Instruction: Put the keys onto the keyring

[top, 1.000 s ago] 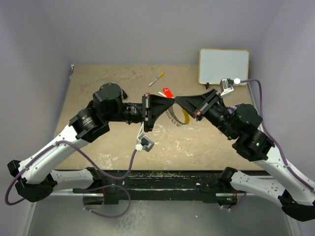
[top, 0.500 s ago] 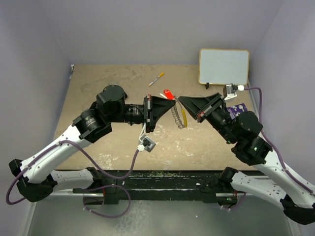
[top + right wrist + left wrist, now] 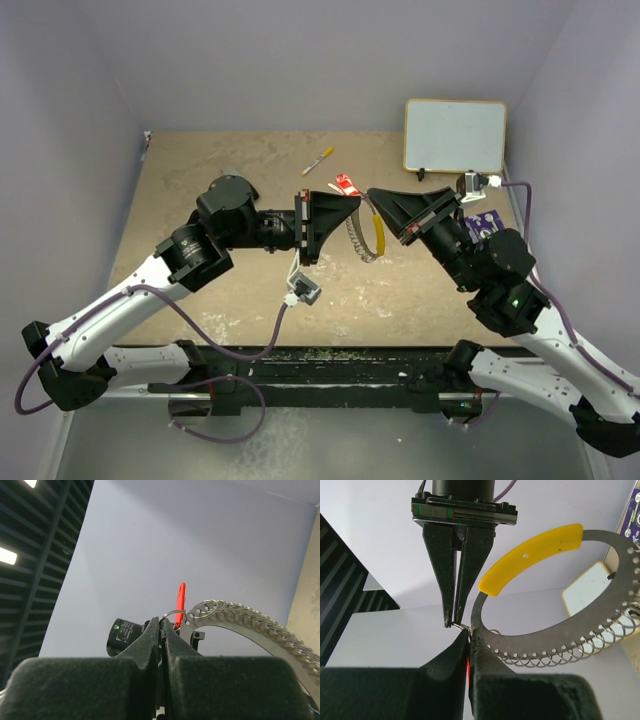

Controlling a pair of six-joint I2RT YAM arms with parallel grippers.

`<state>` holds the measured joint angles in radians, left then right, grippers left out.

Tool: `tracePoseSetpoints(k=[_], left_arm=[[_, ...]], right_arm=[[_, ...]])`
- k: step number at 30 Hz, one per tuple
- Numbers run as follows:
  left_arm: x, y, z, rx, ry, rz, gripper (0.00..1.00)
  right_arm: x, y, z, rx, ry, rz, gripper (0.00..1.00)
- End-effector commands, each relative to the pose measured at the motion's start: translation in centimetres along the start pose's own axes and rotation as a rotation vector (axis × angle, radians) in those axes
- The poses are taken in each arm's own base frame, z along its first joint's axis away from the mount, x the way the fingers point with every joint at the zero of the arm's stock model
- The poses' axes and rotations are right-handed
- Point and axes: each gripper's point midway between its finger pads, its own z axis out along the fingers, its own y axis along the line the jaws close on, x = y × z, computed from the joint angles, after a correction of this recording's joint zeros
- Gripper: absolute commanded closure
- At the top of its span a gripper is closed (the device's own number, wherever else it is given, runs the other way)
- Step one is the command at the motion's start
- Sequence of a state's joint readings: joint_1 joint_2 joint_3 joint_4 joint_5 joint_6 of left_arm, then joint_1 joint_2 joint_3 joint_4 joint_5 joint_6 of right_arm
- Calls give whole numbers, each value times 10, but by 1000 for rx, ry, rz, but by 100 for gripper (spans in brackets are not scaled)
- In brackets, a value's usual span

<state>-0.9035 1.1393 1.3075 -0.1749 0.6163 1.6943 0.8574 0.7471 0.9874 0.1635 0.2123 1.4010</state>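
Shifted toward the whiteboard (image 3: 455,135), right gripper clenched on the keyring (image 3: 377,232) end, left gripper clamped on the keys (image 3: 346,184), tips meeting

The top external camera hangs above and behind the arm bases (image 3: 60,380), which lie at 6 o'clock. It looks down and forward toward the far wall (image 3: 330,60) from far enough off to take in the whole table (image 3: 200,170), with the whiteboard (image 3: 455,135) at 1 o'clock.

The left wrist camera sits right behind the left gripper (image 3: 470,632), at 6 o'clock. It looks along the fingers and upward, very near, at the right gripper (image 3: 451,624) entering from 12 o'clock and the keyring (image 3: 550,644) at 3 o'clock.

The right wrist camera sits equally close behind its own fingers at 6 o'clock, tilted up toward the slatted ceiling (image 3: 35,540), with the keyring (image 3: 250,621) running to 4 o'clock.

All three views share the keyring (image 3: 362,235). The whiteboard (image 3: 587,592) shows in two.
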Motion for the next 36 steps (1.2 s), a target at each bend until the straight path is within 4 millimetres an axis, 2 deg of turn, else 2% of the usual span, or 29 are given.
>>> tracePoseSetpoints(k=[1,2,6,17,36], left_arm=[[2,13,-2,-50,9,35,97],[2,13,-2,-51,8,35,97],[2,10,-1,-39,2,24,97],[5,11,-2,-29,21,10,97],[10,18,-5,-41,51,12,97]], right_arm=[[-15,25,-1,-81,-66,38,100],[-13,22,1,-71,-58,29,100],[-11,32,7,-64,-41,2,100],[-8,25,12,-27,-32,-30,100],[-8,3,1,46,-27,-53,100]])
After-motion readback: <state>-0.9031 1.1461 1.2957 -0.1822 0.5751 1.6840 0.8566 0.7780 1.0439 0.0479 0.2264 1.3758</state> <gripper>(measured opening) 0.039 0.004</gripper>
